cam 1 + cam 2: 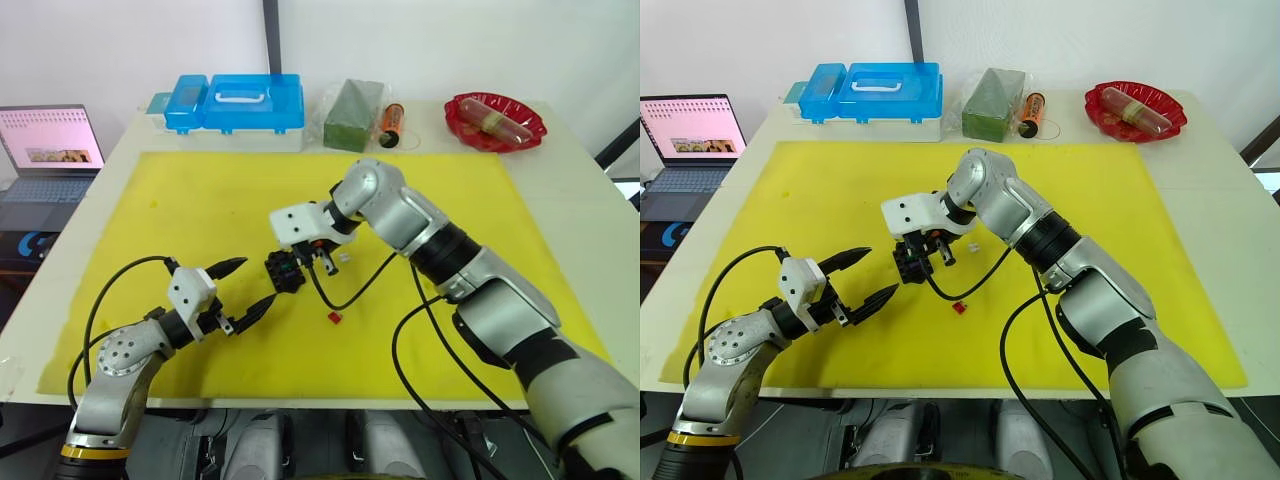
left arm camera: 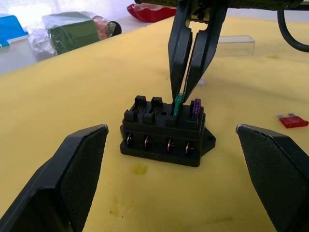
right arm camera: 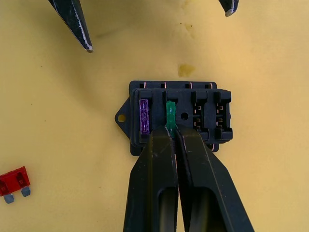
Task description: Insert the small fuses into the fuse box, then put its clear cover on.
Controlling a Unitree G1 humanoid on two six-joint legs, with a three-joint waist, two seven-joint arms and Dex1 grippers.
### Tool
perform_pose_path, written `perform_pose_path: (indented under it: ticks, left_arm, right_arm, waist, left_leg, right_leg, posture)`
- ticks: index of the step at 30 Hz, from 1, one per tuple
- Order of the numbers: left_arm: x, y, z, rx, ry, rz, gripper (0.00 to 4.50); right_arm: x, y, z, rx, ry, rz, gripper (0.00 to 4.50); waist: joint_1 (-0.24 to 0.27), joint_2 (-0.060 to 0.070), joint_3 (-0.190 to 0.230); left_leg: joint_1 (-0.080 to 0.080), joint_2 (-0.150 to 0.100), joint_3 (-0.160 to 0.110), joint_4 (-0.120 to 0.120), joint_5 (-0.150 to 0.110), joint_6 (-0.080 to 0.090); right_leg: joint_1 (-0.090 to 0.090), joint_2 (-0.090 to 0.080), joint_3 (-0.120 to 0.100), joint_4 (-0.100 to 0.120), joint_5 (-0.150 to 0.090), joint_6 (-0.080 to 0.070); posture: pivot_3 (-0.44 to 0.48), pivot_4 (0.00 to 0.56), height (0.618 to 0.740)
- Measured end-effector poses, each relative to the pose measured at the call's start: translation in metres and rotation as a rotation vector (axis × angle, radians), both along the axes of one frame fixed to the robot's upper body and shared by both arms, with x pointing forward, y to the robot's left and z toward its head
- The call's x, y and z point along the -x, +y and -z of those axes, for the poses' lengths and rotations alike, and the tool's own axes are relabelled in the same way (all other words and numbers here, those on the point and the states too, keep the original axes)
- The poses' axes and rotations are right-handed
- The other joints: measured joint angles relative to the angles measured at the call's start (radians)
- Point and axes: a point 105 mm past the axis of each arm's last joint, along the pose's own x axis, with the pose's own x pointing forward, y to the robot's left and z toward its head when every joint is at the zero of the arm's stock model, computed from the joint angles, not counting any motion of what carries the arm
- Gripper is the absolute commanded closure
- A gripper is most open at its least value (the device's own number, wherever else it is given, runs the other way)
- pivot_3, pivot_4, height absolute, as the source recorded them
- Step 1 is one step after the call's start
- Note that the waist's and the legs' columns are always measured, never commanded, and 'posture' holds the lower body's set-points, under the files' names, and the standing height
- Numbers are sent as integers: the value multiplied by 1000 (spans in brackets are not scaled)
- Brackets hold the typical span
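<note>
On fuse box (image 3: 178,118): no legible writing.

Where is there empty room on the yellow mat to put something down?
The mat is bare between the blue case and the left gripper, and again below the red dish. It is crowded mid-mat: both grippers close on the fuse box, with the red fuse nearby.

Right gripper (image 3: 171,133) fingers cover the fuse box's (image 3: 176,116) six o'clock edge and the green fuse's (image 3: 170,113) lower end. In the head view that fuse is too small to make out. Red fuse (image 2: 293,120) runs off at nine o'clock.
</note>
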Motion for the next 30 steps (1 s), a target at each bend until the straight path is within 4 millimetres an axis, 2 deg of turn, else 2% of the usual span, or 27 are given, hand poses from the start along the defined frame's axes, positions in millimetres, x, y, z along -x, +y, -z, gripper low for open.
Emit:
perform_pose_path:
  ticks: [23, 26, 30]
  left_arm:
    - [0, 0, 2, -1, -2, 3, 0]
    - [0, 0, 2, -1, -2, 4, 0]
    - [0, 0, 2, -1, -2, 3, 0]
  right_arm:
    - [-1, 0, 0, -8, 6, 13, 4481]
    - [-1, 0, 1, -8, 11, 18, 3859]
    - [-2, 0, 4, -13, 17, 33, 3859]
  waist:
    - [0, 0, 0]
    - [0, 0, 0]
    - [0, 0, 0]
  left_leg:
    - [0, 0, 0, 0, 0, 0]
    - [0, 0, 0, 0, 0, 0]
    - [0, 0, 0, 0, 0, 0]
  right_leg:
    - [0, 0, 0, 0, 0, 0]
    - [0, 0, 0, 0, 0, 0]
    - [0, 0, 0, 0, 0, 0]
  posture:
    - [0, 150, 740]
    - [0, 150, 740]
    - [0, 150, 740]
